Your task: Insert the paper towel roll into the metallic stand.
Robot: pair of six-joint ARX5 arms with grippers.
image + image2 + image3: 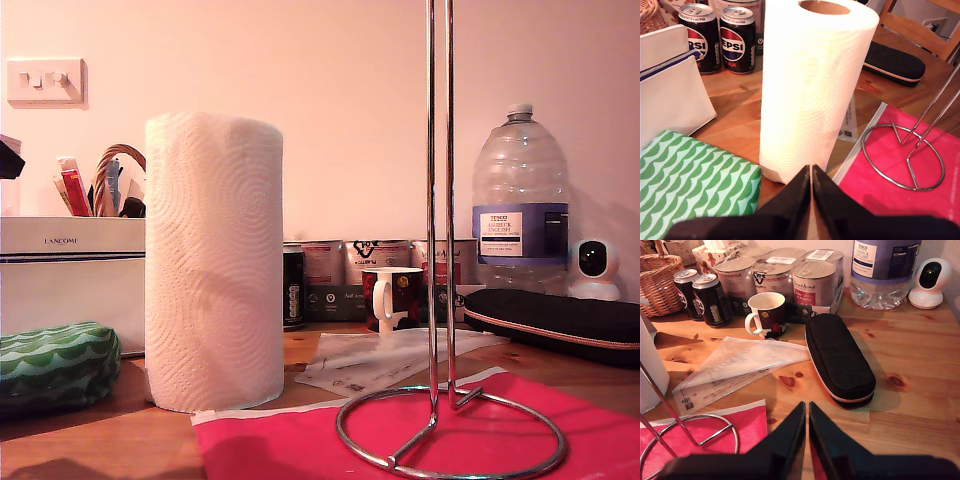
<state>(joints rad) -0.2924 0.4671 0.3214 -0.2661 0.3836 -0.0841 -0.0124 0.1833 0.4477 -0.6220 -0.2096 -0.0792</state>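
The paper towel roll is a thick white embossed cylinder standing upright on the wooden table, toward the exterior view's left. Beside it, at that view's right, the metallic stand rests with its ring base on a pink sheet. My first gripper is shut and empty, its tips just short of the foot of the roll, with the stand off to one side. My second gripper is also shut and empty, above the table between the stand's ring and a black case. Only a black bit of one arm shows in the exterior view, at its left edge.
A green patterned pouch and a white box lie close to the roll. Cola cans, tins, a mug, a large water bottle, a small camera and plastic bags crowd the back.
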